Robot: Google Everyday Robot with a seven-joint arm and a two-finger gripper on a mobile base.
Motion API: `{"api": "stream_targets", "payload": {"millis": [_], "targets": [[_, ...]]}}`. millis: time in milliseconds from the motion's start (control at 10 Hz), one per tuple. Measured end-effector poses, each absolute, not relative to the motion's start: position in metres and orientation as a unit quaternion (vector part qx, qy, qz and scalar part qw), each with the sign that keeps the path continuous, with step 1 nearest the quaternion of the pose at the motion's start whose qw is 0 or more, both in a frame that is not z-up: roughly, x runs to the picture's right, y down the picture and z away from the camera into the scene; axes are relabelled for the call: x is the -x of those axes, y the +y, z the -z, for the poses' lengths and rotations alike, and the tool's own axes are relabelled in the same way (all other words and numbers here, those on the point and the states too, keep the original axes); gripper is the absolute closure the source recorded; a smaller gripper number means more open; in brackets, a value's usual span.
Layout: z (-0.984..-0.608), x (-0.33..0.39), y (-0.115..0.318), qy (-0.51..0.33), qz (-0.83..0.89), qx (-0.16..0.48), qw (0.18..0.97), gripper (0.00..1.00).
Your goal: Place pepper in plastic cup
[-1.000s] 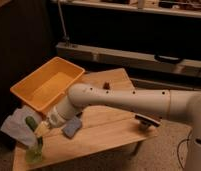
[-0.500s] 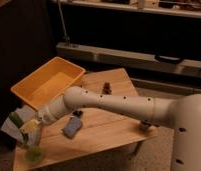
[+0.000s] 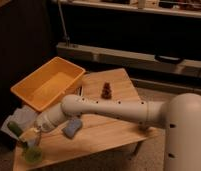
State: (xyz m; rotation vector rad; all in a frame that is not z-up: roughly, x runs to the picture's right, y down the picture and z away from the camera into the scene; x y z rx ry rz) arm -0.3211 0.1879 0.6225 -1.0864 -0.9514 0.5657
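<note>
At the tabletop's (image 3: pixel 109 137) near left corner, the plastic cup (image 3: pixel 33 154) sits low and pale green, and the robot's gripper (image 3: pixel 30 135) now hangs above it, jaws drawn tight on the pepper (image 3: pixel 15 130). The dark green pod sticks out up and to the left of the gripper, its far end above the corner's edge rather than over the cup's mouth. A second ago the gripper stood further in from that corner, with the pepper held above the cup; since then the arm (image 3: pixel 109 110) has swung left and stretched out at nearly the same height, keeping the load well above the table. Judged from this, the carry is nearly done and the drop is the step in hand: the pepper has yet to line up with the opening, and a slim curved pod released off centre could catch the rim or tip a light cup.

Just right of the gripper a small blue-grey sponge-like pad (image 3: pixel 71 128) lies flat on the tabletop, in the same place as before. Pale crumpled sheeting (image 3: pixel 19 117) hangs off the left edge behind the pepper. Further back, the yellow-orange bin (image 3: pixel 31 90) takes the far left corner, and a small brown lumpy object (image 3: pixel 107 90) stands near the far edge, well apart from the cup.
</note>
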Motion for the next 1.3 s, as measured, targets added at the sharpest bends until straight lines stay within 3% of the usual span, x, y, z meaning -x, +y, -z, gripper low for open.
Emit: {"api": "stream_targets", "payload": {"millis": [1300], "targets": [[-0.656,0.325,0.237,-0.443,-0.194,0.472,0.737,1.0]]}}
